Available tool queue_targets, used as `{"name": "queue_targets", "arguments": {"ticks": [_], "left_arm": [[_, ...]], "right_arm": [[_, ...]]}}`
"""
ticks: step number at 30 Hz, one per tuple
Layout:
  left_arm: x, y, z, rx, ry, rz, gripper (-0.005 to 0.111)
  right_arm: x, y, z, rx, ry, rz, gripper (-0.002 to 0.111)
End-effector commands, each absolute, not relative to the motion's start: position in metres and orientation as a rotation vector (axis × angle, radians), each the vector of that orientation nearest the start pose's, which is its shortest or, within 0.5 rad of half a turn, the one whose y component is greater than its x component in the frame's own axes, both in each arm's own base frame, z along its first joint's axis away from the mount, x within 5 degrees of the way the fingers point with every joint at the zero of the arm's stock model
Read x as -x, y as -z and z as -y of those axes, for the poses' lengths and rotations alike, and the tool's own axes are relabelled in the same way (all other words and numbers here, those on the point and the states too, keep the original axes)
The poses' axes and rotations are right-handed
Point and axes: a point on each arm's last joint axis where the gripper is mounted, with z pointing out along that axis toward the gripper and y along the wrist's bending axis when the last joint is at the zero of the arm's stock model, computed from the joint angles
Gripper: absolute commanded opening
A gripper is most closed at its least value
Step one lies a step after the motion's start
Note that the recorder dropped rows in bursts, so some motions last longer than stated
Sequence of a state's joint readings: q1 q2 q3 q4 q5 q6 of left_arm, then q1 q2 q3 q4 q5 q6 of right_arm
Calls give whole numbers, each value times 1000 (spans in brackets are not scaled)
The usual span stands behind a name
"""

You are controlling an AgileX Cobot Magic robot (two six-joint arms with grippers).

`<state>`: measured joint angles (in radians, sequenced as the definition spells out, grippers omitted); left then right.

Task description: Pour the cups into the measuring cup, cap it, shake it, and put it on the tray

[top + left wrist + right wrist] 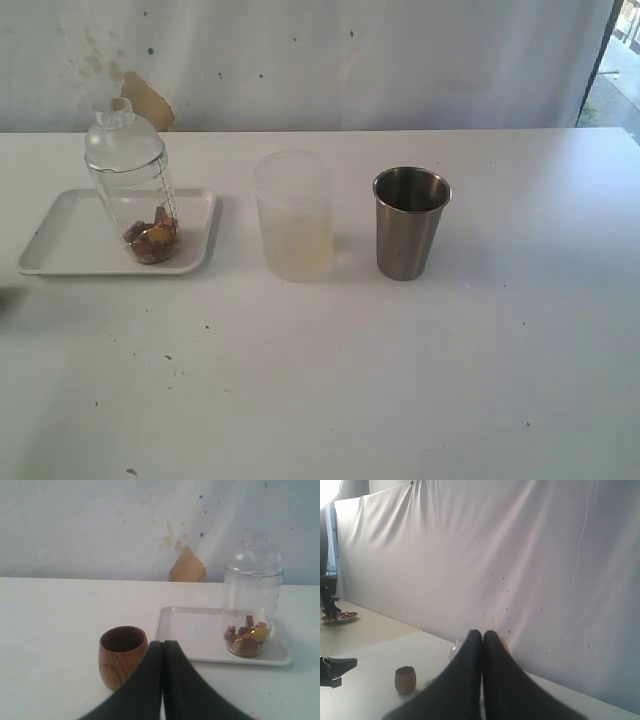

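The clear measuring cup point(130, 190) stands upright on the white tray point(70, 262) at the table's left, with a domed clear lid on it and brown and gold pieces at its bottom. The steel tumbler point(410, 225) stands right of centre. The wooden cup point(122, 655) is outside the exterior view; it sits on the table just off the tray point(195, 630), close beside my left gripper point(163, 644), which is shut and holds nothing. My right gripper point(482, 634) is shut and empty, raised, far from the wooden cup point(405, 680). Neither gripper shows in the exterior view.
A frosted plastic cup point(293, 215) with pale liquid stands between the tray and the steel tumbler. A white curtain point(350, 60) hangs along the table's far edge. A dark arm part point(335, 669) shows at the edge of the right wrist view.
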<state>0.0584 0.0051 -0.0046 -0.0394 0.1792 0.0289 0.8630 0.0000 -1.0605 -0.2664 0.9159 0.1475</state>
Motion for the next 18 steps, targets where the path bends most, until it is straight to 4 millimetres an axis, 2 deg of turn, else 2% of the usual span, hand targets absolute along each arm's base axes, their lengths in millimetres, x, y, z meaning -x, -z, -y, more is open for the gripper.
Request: {"name": "queue_targets", "arguments": {"ticks": [1,8,12,18], "left_arm": [[-56,-197,-3,56,-26,-1657,1],[-56,-197,-3,56,-26,-1657,1],[-56,-197,-3,56,-26,-1657,1],[-56,-197,-3,56,-26,-1657,1]], "right_arm": [[64,-420,93,379,-522,-1303,0],[70,-405,56,278,-437,-1399,0],[57,-403,36,204,-366,-1281,0],[30,-388,13,133,-259,-1122,0]]}}
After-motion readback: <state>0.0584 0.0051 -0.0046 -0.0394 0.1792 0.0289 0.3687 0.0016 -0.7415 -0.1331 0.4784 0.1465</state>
